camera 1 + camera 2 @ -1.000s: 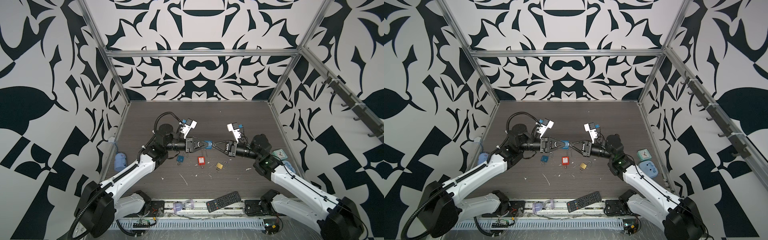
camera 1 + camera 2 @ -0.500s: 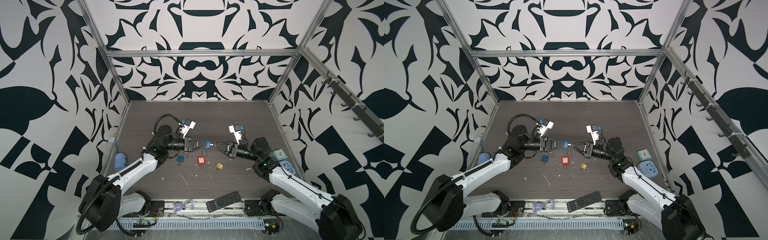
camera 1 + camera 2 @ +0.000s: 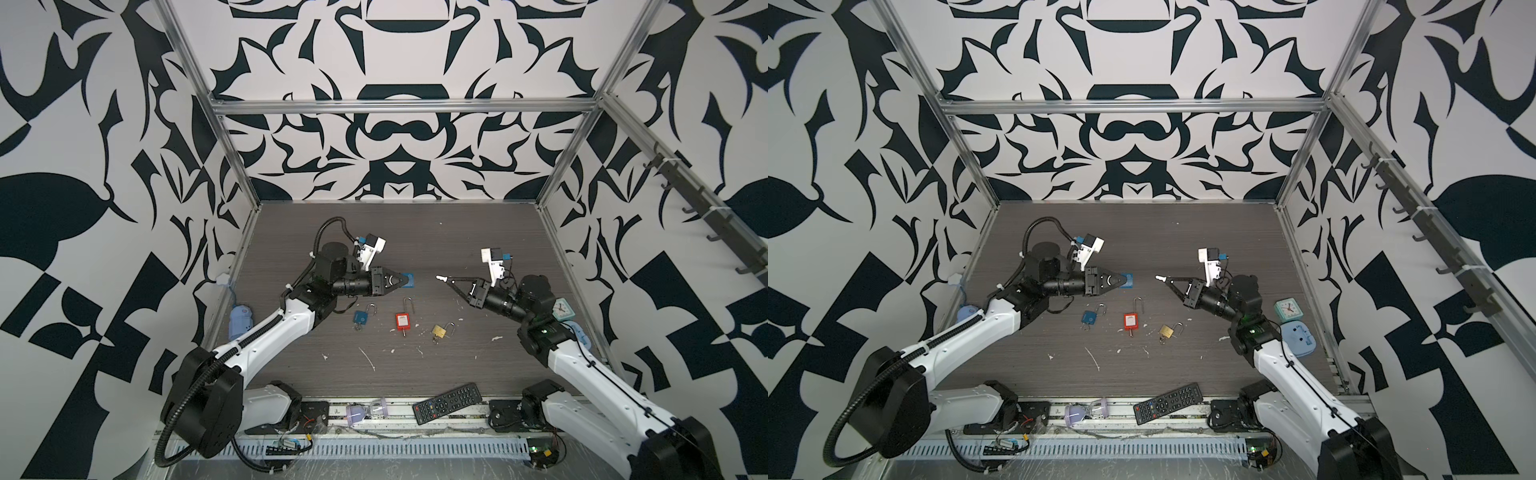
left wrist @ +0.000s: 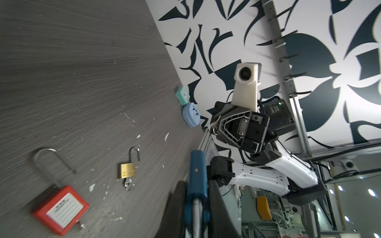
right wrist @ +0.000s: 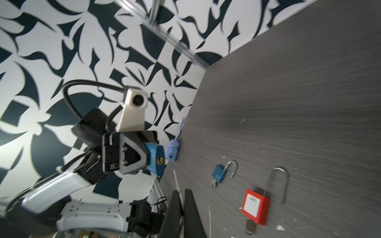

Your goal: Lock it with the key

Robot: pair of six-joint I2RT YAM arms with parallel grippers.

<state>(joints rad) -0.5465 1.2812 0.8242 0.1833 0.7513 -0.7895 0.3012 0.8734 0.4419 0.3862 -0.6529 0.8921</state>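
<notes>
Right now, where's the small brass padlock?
In both top views the small brass padlock lies on the dark table, right of centre, shackle open, just right of the red plastic padlock.

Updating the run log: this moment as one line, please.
left gripper: shut on blue padlock | right gripper: shut on small silver key | key clear of padlock

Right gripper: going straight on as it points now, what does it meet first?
Probably the blue padlock held in the left gripper; the gap between looks free, but depth is unclear.
</notes>
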